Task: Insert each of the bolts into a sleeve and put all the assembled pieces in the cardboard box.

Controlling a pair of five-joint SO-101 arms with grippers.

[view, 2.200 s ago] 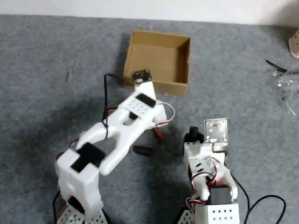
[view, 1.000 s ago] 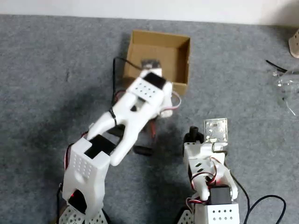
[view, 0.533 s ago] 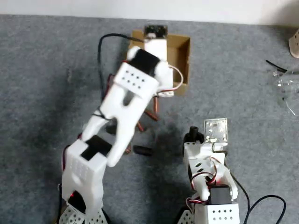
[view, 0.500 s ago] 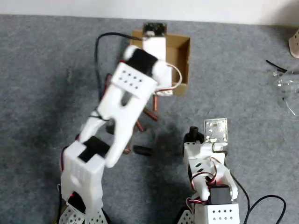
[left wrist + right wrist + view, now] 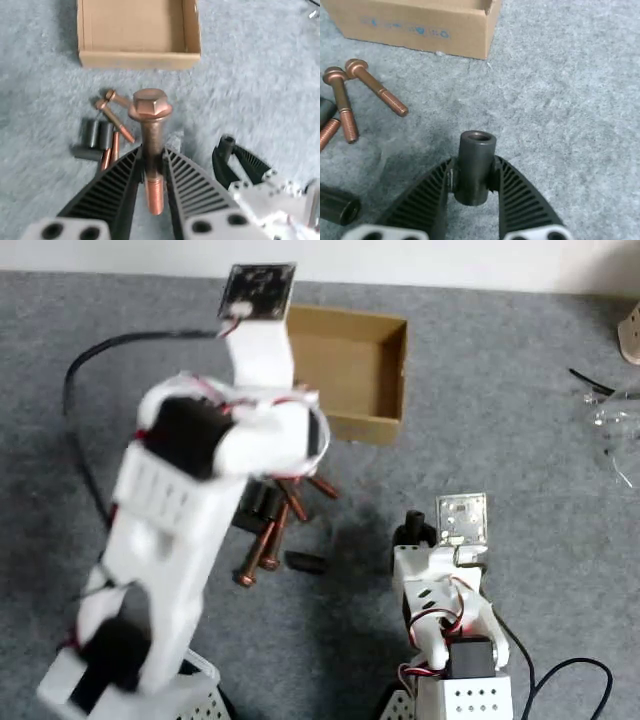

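Two pieces are in hand. The left gripper (image 5: 152, 175) has its fingers pinched on a copper bolt (image 5: 151, 125), gripping the smooth shank just above the thread, with the flanged hexagon head pointing away from the wrist. It hangs over the middle of the worktop (image 5: 80, 370). Being solid metal, the bolt is probably stiff and heavy for its size, and its smooth shank may swivel in a light pinch, so a firm grip on the shank near the head looks safest. Beneath it lie the spare bolts (image 5: 262, 545) and the spare sleeves (image 5: 97, 134), dull black tubes, jumbled close together. Beyond them, toward the far edge, stands the open cardboard box (image 5: 360, 426). Nearer the front edge, the right gripper (image 5: 474, 175) has its fingers clamped on a black sleeve (image 5: 475, 160), with its open bore pointing away from the wrist. The sleeve looks rigid and light, and gripping it round the middle leaves the bore free for the thread.
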